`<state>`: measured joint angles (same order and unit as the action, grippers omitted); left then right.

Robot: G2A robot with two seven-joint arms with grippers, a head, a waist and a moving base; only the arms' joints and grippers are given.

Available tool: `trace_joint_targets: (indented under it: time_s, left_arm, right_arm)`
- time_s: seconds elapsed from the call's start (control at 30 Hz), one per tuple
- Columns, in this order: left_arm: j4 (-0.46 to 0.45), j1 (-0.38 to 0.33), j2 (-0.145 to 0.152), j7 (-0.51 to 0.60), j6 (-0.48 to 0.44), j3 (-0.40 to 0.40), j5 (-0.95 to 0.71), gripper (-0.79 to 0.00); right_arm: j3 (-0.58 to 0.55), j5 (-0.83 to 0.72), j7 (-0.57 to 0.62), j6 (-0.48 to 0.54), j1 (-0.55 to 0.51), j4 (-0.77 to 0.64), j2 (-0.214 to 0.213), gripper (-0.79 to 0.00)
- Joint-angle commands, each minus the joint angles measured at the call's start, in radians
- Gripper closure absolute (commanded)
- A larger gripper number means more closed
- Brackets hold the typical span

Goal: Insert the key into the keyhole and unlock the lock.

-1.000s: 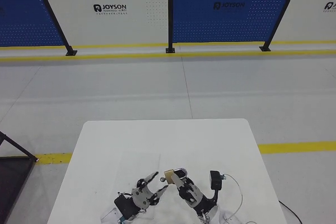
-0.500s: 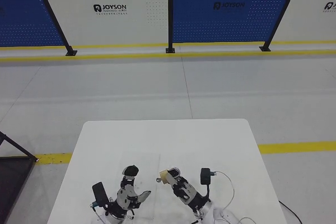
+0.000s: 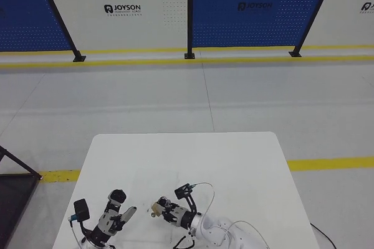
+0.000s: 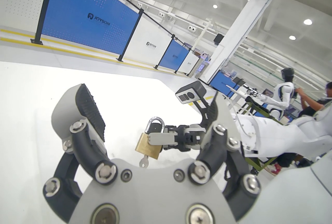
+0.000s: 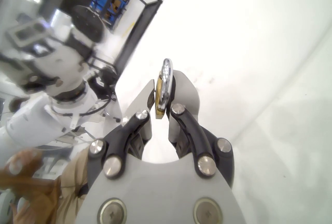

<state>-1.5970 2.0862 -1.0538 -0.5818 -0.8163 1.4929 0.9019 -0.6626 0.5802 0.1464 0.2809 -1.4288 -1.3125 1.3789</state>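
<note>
The R gripper [image 5: 164, 91] is clamping the brass padlock [image 4: 148, 147] by its flat faces, high on the body. It is holding it over the white table [image 3: 237, 162], near the robot's side, w/ the shackle [image 4: 155, 123] pointing up. The key [image 4: 143, 162] is sitting in the keyhole on the underside, and only its small silver head is sticking out. The L gripper [image 4: 149, 102] is hovering near, facing the lock, w/ jaws wide apart and holding nothing.

Handling, as I am judging it: the lock is solid metal, stiff, rather heavy for its size, w/ smooth faces. So it may be slipping or swinging between the pads when torque is coming. The key head is thin, light and slippery. The L fingers [image 4: 89, 109] should be taking it flat on both sides, close to the lock body, then turning about the key axis w/o pulling down. R is needing a firm squeeze against the twist. Whether the shackle is already released, I cannot tell.
</note>
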Motion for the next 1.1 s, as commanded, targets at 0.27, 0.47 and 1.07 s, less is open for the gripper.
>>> trace_joint_targets:
  time_s: [0.27, 0.47, 1.07]
  left_arm:
    - [-0.007, 0.011, 0.000, 0.032, 0.021, 0.017, -0.012, -0.785]
    - [-0.007, 0.011, 0.000, 0.032, 0.021, 0.017, -0.012, -0.785]
    - [-0.007, 0.011, 0.000, 0.032, 0.021, 0.017, -0.012, -0.785]
  right_arm:
    - [0.069, 0.027, -0.023, -0.099, 0.059, 0.090, 0.044, -0.459]
    - [0.070, 0.072, -0.026, -0.126, 0.055, 0.070, 0.044, -0.785]
    - [-0.173, 0.329, -0.098, -0.176, -0.199, -0.363, -0.075, -0.785]
